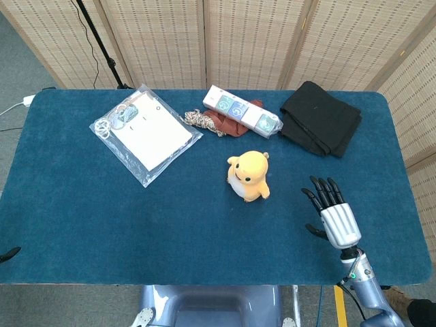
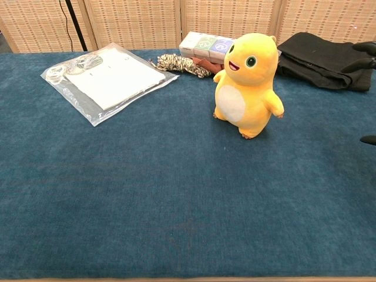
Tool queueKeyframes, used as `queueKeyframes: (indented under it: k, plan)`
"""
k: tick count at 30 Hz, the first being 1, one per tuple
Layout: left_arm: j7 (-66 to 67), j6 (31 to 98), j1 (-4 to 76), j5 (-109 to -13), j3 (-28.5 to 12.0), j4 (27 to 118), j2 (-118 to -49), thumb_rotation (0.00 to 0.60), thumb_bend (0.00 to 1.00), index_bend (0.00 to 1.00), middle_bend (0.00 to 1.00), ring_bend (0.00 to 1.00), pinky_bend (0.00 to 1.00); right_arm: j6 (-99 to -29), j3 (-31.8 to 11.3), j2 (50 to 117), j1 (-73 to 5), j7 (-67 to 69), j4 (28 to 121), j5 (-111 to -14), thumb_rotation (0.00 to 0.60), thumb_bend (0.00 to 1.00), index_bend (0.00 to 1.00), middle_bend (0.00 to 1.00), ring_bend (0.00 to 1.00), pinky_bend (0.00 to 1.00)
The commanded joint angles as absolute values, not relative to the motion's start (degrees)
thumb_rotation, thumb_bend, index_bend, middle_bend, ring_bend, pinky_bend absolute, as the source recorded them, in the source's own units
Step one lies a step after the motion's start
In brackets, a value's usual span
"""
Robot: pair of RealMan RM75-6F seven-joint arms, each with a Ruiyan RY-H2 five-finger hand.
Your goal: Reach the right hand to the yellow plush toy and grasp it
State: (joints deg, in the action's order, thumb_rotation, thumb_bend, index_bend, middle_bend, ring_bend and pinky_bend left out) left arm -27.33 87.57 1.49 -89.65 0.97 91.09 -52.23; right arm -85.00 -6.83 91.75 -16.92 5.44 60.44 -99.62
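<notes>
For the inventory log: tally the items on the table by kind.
Yellow plush toy: 1
Clear plastic bag with papers: 1
Box of small packs: 1
Black folded cloth: 1
Reddish-brown cloth: 1
Patterned cord bundle: 1
Total: 6

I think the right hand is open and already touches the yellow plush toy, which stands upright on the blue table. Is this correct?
Not quite. The right hand is open, but it does not touch the yellow plush toy; the head view shows bare blue table between them. The toy does stand upright.
</notes>
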Motion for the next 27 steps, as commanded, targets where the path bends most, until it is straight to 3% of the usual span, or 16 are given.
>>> queueKeyframes:
  k: [1, 14, 27]
  plan:
    - [-27.21, 87.33, 1.61, -89.48, 0.89, 91.16, -52.22, 0.600, 0.00, 0.00, 0.00, 0.00, 0.00, -83.95, -6.15, 93.66, -19.42, 8.65, 55.95, -101.06, 0.600, 0.00, 0.19, 0.00, 0.00, 0.00]
    - [-26.90, 86.65, 1.81, -88.87, 0.65, 91.53, -52.18, 0.600, 0.00, 0.00, 0.00, 0.00, 0.00, -82.11, -6.33, 99.38, -24.26, 13.70, 49.33, -99.32, 0.600, 0.00, 0.26, 0.00, 0.00, 0.00]
    - [-28.73, 86.21, 1.88, -88.52, 0.52, 90.90, -51.85, 0.600, 0.00, 0.00, 0.00, 0.00, 0.00, -78.59, -11.15, 108.55, -25.97, 18.38, 46.24, -89.93, 0.600, 0.00, 0.36, 0.00, 0.00, 0.00]
